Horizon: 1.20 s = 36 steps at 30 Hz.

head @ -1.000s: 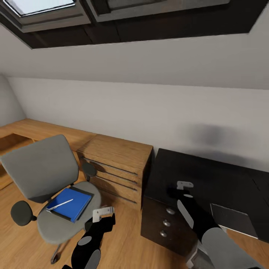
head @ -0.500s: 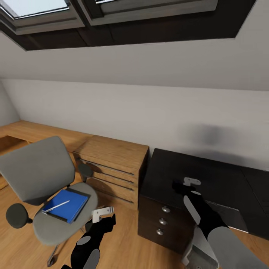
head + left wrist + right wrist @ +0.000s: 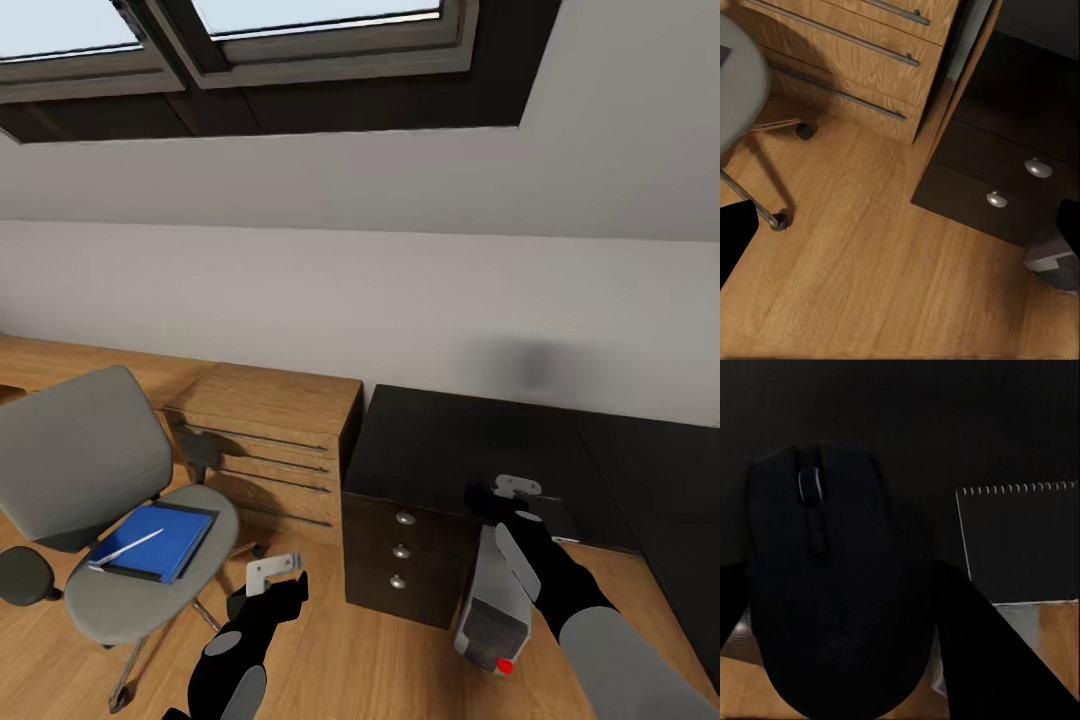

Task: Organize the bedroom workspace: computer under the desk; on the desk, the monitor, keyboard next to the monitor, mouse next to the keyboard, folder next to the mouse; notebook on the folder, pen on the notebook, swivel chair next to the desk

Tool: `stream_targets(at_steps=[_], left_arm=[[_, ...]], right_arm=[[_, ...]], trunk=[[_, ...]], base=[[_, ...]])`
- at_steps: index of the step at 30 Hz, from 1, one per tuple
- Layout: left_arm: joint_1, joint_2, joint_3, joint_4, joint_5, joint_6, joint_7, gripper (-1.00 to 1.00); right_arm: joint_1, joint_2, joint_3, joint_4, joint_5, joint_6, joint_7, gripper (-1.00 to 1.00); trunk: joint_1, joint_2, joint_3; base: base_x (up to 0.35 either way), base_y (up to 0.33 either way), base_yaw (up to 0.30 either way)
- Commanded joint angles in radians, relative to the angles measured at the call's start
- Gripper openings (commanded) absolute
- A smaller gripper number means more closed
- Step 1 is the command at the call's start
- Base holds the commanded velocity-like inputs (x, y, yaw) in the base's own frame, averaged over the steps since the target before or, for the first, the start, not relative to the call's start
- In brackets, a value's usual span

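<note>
The right gripper (image 3: 512, 497) grips the black mouse (image 3: 832, 585) above the black desk (image 3: 450, 440); the left gripper (image 3: 272, 575), its state indiscernible, hangs over the floor. Beyond, the blue folder (image 3: 150, 541) and pen (image 3: 127, 548) lie on the swivel chair (image 3: 90, 470).

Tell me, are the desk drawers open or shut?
Shut. The three drawer fronts on the desk sit flush in one plane, knobs lined up.
</note>
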Motion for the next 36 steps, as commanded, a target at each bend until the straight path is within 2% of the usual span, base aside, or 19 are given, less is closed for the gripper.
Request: stream_targets(at_steps=[1,10,15,18,23,27,30,33,35,36], left_arm=[[-0.001,0.000,-0.001,-0.001,0.009,0.002,0.009,1.00],[-0.001,0.000,0.000,-0.003,0.009,0.002,0.010,1.00],[-0.001,0.000,0.000,-0.002,0.009,0.003,0.009,1.00],[-0.001,0.000,0.001,-0.002,0.009,0.003,0.009,1.00],[-0.001,0.000,0.003,-0.004,0.009,0.004,0.009,1.00],[-0.001,0.001,0.009,-0.009,0.009,0.004,0.009,1.00],[-0.001,0.001,0.027,-0.010,0.009,0.004,0.009,1.00],[-0.001,0.001,0.034,-0.012,0.009,0.004,0.009,1.00],[-0.001,0.001,0.037,-0.018,0.009,0.005,0.009,1.00],[-0.001,0.001,0.038,-0.019,0.009,0.005,0.009,1.00]], right_arm=[[-0.001,-0.002,0.007,-0.001,-0.013,0.002,-0.012,-1.00],[-0.001,-0.013,0.006,0.000,-0.016,0.001,-0.011,-1.00],[0.000,-0.027,0.006,0.001,-0.038,-0.001,-0.010,-1.00],[0.000,-0.062,0.006,0.003,-0.045,-0.001,-0.009,-1.00],[-0.001,-0.096,0.008,0.006,-0.045,0.004,-0.001,-1.00],[0.000,-0.140,0.009,0.006,-0.047,0.014,0.011,-1.00],[-0.001,-0.187,0.009,0.006,-0.047,0.027,0.015,-1.00],[0.000,-0.218,0.008,0.006,-0.047,0.029,0.017,-1.00],[-0.001,-0.252,0.008,0.007,-0.046,0.031,0.027,-1.00],[-0.001,-0.258,0.009,0.007,-0.045,0.031,0.037,-1.00]], trunk=[[0.000,-0.001,-0.001],[0.000,-0.001,0.007],[0.000,-0.001,0.011],[0.000,-0.001,0.013],[0.000,-0.001,0.017],[0.000,-0.001,0.020],[0.000,-0.001,0.022],[0.000,-0.001,0.024],[0.000,-0.001,0.025],[0.000,-0.001,0.026]], base=[[-0.327,0.122,-0.259],[-0.307,0.114,-0.261],[-0.142,0.017,-0.261],[-0.023,0.003,-0.265],[-0.003,0.000,-0.270],[0.000,0.000,-0.271],[0.000,0.000,-0.271],[0.000,0.000,-0.271],[0.000,0.000,-0.271],[0.000,0.000,-0.271]])
